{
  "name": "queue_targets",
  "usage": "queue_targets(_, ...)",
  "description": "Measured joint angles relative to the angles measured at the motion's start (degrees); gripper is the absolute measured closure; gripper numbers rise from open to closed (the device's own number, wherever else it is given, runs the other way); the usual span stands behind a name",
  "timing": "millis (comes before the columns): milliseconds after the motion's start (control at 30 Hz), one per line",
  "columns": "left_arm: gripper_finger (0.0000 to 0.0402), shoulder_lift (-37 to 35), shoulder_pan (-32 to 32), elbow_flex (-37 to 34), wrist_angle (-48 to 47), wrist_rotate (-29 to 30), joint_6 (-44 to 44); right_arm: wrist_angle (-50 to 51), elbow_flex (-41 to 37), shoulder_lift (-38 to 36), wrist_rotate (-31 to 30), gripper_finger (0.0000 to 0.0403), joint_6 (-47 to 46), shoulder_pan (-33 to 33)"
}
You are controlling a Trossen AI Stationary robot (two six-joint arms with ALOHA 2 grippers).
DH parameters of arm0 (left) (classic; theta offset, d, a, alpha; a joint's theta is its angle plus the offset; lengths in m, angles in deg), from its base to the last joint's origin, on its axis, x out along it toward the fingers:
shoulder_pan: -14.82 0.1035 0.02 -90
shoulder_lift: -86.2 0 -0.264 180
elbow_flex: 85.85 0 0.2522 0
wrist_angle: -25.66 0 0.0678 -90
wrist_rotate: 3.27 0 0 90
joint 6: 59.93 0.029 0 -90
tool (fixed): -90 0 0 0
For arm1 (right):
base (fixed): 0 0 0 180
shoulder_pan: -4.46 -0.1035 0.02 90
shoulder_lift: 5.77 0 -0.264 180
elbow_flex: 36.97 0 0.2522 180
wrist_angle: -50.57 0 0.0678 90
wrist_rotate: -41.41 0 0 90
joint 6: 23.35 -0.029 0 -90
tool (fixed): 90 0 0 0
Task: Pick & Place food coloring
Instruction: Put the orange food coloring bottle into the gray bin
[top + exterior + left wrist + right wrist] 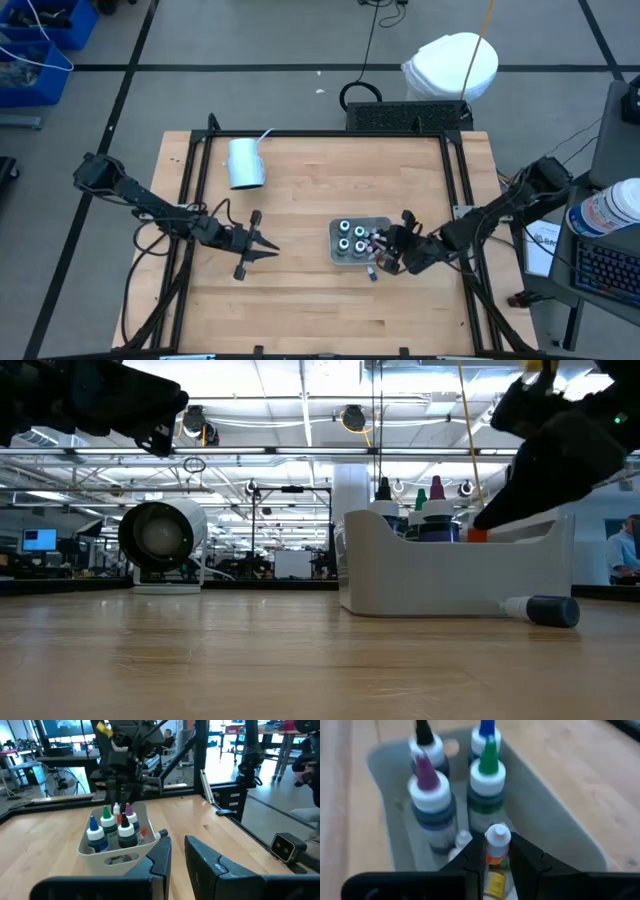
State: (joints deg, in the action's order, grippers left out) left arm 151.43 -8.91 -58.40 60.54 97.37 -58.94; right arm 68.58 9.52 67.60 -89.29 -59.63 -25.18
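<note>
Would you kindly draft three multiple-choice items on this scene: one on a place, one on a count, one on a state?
1. Where does the dark bottle outside the tray lie?
A. On the table beside the tray
B. Inside the cup
C. On the floor

2. How many large bottles with coloured tips stand in the tray?
A. Two
B. Four
C. Seven

3. What is the right tool doing?
A. Hanging open over bare wood
B. Closed on a small white-capped orange bottle over the tray
C. Gripping the cup

Answers: 1 A, the low view shows it flat on the wood by the tray wall. 2 B, black, blue, purple and green tips show. 3 B, the right wrist view shows the bottle between the fingers.
</note>
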Motion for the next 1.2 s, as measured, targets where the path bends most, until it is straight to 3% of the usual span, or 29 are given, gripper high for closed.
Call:
queue_targets(233, 0.0339, 0.0, 0.07, 0.0, 1.46, 3.12, 1.64, -1.15, -0.02, 1.36, 1.93, 0.0347, 0.01, 3.86)
queue_targets(467, 0.0339, 0.0, 0.07, 0.0, 0.55, 6.78, -2.46, -2.85, 0.0, 1.34, -1.76, 0.0347, -1.18, 4.47)
queue_targets(800, 0.0339, 0.0, -1.51, 0.0, -1.96, -1.73, -1.41, -3.19, 0.0, 1.35, -1.19, 0.0343, 4.08, 3.23)
queue_targets(1033, 0.0339, 0.0, -3.75, 0.0, 3.59, -7.94, 3.89, -1.91, 0.0, 1.35, -1.06, 0.0347, 5.52, 3.24)
queue_targets(1200, 0.0339, 0.0, -5.07, 0.0, 5.51, -7.77, 7.5, -1.71, 0.0, 1.35, -1.02, 0.0347, 5.94, 3.24)
